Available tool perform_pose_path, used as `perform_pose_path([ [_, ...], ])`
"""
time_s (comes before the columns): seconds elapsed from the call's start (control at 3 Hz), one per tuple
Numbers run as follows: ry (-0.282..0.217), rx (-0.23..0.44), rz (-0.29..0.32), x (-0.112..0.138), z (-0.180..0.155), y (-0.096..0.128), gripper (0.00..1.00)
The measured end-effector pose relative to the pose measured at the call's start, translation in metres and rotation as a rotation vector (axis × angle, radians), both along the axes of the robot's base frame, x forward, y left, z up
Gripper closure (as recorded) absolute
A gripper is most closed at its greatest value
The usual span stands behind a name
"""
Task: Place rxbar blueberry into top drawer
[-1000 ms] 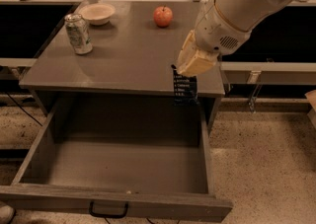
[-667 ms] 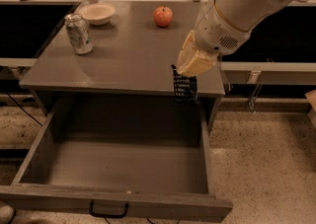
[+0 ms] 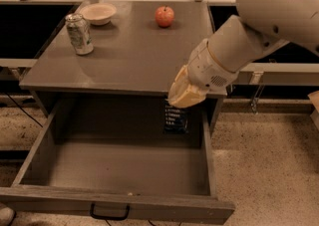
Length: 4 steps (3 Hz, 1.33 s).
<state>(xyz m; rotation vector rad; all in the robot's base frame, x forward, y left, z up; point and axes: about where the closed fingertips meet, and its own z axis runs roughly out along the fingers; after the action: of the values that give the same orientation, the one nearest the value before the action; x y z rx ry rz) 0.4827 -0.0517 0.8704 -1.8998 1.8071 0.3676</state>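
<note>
The drawer [image 3: 124, 168] is pulled wide out from under the tabletop [image 3: 129, 60], grey inside and nothing lying on its floor, with the black loop handle [image 3: 109, 213] at the middle of its front panel, right at the bottom of the view.

In comes the white arm [image 3: 249, 46] from the upper right, sloping down across the tabletop's right front corner. The end effector [image 3: 180, 101] sits just at that front edge, its cream fingers [image 3: 187, 90] pointing down and to the left. And it has the bar [image 3: 176, 119]! The dark wrapper with its pale lines of text hangs upright below the fingers, its top end hidden behind them, so the 2 fingers are closed tight on that top end.

The bar is in the air, not resting on anything. It hangs inside the opening under the tabletop, over the back right part of the drawer, close to the right wall. Its lower end is clear of the drawer floor.

Up on the tabletop, 3 things are well away from the action. A can [image 3: 79, 33] stands upright near the left edge. A pale bowl [image 3: 98, 13] sits just behind it at the back left. A red apple [image 3: 164, 16] rests at the back, right of centre. Speckled floor [image 3: 269, 160] shows to the right of the drawer.
</note>
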Motion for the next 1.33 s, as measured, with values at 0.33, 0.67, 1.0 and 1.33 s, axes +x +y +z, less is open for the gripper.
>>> perform_pose_path([
  [0.33,0.053,0.042,0.017,-0.009,-0.036,0.014,1.0],
  [0.67,0.096,0.063,0.029,-0.015,-0.06,0.024,1.0],
  [1.0,0.096,0.063,0.029,-0.015,-0.06,0.024,1.0],
  [1.33,0.098,0.084,0.022,-0.017,-0.066,0.026,1.0],
])
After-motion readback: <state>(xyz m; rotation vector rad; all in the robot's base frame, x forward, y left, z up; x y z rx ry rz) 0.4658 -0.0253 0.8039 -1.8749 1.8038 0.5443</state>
